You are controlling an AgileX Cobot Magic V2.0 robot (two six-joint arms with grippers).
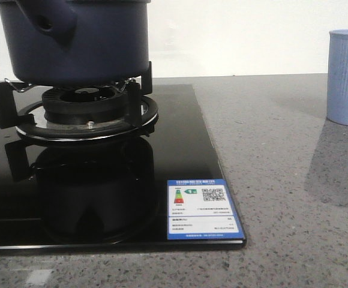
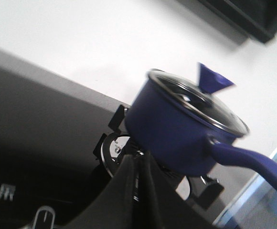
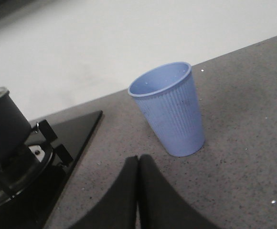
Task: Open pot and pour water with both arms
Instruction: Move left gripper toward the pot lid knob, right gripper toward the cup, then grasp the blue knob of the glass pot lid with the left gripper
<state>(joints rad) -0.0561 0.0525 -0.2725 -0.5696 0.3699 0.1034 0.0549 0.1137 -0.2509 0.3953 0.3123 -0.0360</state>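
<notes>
You're at the start: both claws pressed together empty, the pot point(image 2: 176, 129) lid point(image 2: 198, 102) on, so open the left gripper point(image 2: 137, 191) for its knob.

Pot point(image 1: 72, 45): dark navy body, matt enamel-like finish, smooth walls. Its lid point(image 2: 200, 102) is clear glass with a bright metal rim.

Cooktop point(image 1: 186, 180): black glass, highly glossy, mirroring the burner above it. Burner ring point(image 1: 90, 123): polished metal, reflective; the pan supports point(image 1: 3, 102) are dull black metal.

Label point(image 1: 202, 209): printed paper or film, slight sheen.

Cup point(image 3: 172, 114): pale blue, matt, plastic-looking, finely ribbed outer wall, smooth rim.

Desk point(image 1: 294, 198): grey speckled stone-like surface, smooth, with soft reflections.

Fingers point(image 3: 150, 195): black, matt.
</notes>
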